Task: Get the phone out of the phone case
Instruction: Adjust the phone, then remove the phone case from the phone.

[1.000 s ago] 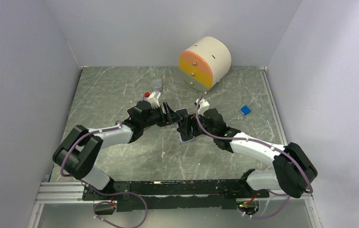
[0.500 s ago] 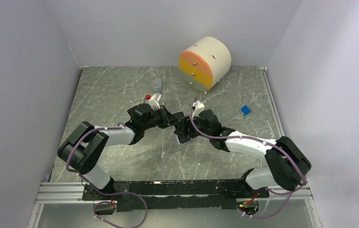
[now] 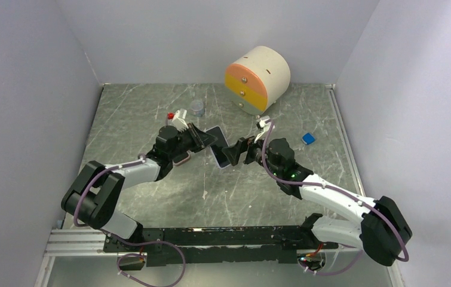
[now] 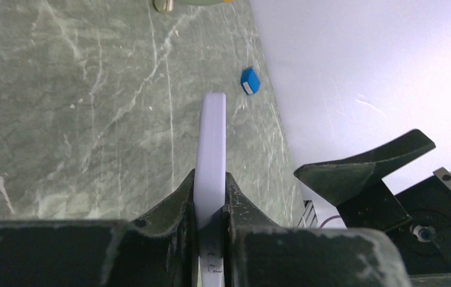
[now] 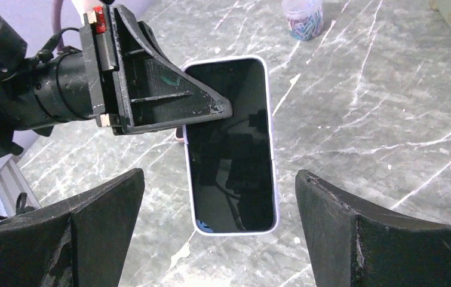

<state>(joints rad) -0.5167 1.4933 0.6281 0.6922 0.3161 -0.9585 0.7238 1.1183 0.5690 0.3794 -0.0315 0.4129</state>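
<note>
A phone (image 5: 229, 143) with a dark screen and a pale lavender rim hangs above the table, screen facing my right wrist camera. I cannot tell whether that rim is the phone case or the phone's own frame. My left gripper (image 3: 208, 139) is shut on the phone's upper left edge. In the left wrist view the phone (image 4: 212, 137) shows edge-on, pinched in the left gripper (image 4: 211, 179). My right gripper (image 5: 218, 174) stands wide open just off the phone's lower end, touching nothing. From above, the phone (image 3: 218, 152) lies between the two grippers, with the right gripper (image 3: 238, 152) beside it.
A round cream drawer unit (image 3: 257, 78) with orange and yellow fronts stands at the back. A small blue block (image 3: 308, 138) lies to the right. A clear jar (image 3: 197, 107) of clips sits behind the left gripper. A pinkish flat thing (image 3: 181, 160) lies under the left wrist.
The left gripper has shut on the phone and carried it left and back. The right gripper has let go, opened wide and moved up.
</note>
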